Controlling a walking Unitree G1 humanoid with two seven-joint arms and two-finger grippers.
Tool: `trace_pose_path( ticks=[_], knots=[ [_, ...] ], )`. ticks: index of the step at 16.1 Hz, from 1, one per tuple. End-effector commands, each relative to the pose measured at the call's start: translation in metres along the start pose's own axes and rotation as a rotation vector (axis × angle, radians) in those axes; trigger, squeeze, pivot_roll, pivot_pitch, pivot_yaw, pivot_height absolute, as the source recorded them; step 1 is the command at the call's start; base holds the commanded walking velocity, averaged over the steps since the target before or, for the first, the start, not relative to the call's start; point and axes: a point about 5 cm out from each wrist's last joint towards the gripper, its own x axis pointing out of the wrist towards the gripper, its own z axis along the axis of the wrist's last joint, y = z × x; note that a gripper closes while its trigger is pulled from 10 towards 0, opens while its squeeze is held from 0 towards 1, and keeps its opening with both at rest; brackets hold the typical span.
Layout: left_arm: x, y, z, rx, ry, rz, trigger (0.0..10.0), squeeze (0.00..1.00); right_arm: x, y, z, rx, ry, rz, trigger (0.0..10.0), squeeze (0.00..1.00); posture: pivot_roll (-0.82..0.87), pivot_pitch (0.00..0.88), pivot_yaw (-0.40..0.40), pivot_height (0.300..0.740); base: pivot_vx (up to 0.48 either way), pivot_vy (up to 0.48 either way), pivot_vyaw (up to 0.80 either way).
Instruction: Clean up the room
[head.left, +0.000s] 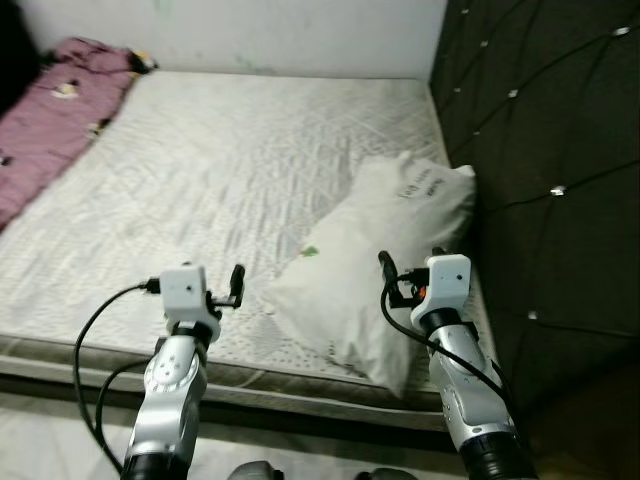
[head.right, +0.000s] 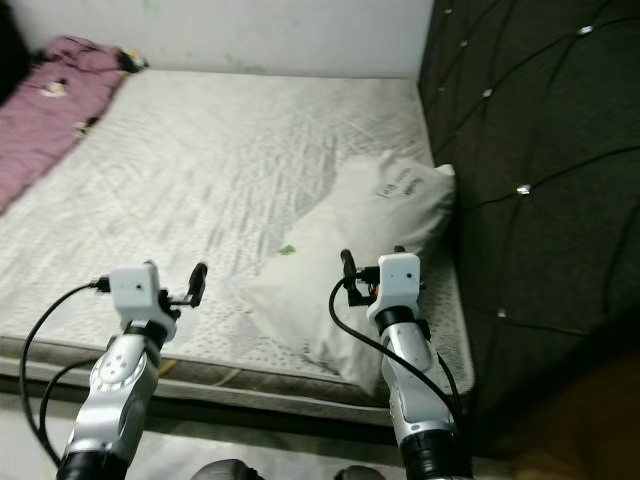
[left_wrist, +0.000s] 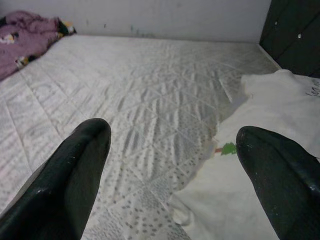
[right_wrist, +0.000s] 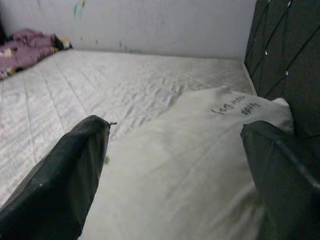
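Purple blanket (head.left: 45, 110) bunched at far left corner of mattress (head.left: 200, 180), against white wall (head.left: 250, 30). Quilted mattress bare across middle, grey patterned, near edge running across below both arms. Left gripper (head.left: 225, 290) raised over near edge of mattress, fingers (left_wrist: 75, 180) spread wide apart, nothing between them; black cable (head.left: 95, 340) looped beside silver forearm. White pillow (head.left: 370, 260) lying on right side of mattress, long axis slanted from near edge up toward headboard (head.left: 540, 150), far corner touching dark tufted padding; small green mark (head.left: 311, 251) near its left edge, dark writing near its far end. Right gripper (head.left: 405, 270) held just over near part of pillow, fingers (right_wrist: 70, 175) well apart, gripping nothing; contact with pillow not discernible. Headboard upright along right side, studded with shiny buttons. Pale floor (head.left: 40, 430) visible below bed edge at lower left.
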Motion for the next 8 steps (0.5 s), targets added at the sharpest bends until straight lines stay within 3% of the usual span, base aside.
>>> trace_pose_path(
  ticks=[1,4,8],
  knots=[
    [0.003,0.0,0.002,0.012,0.0,-0.02,10.0,0.0,0.003,-0.001,0.003,0.008,-0.018,-0.019,10.0,0.0,-0.01,0.0,0.1,0.74,0.0,0.0,0.0],
    [0.012,0.0,0.011,0.014,-0.02,-0.038,10.0,0.0,0.01,0.003,0.007,0.017,-0.027,-0.016,10.0,0.0,0.0,0.008,0.093,0.74,0.0,0.0,0.0],
    [0.013,-0.004,0.012,0.015,-0.032,-0.065,10.0,0.0,0.01,0.004,0.005,0.008,-0.011,0.015,10.0,0.0,0.02,0.041,0.057,0.74,0.0,0.0,0.0]
  ],
)
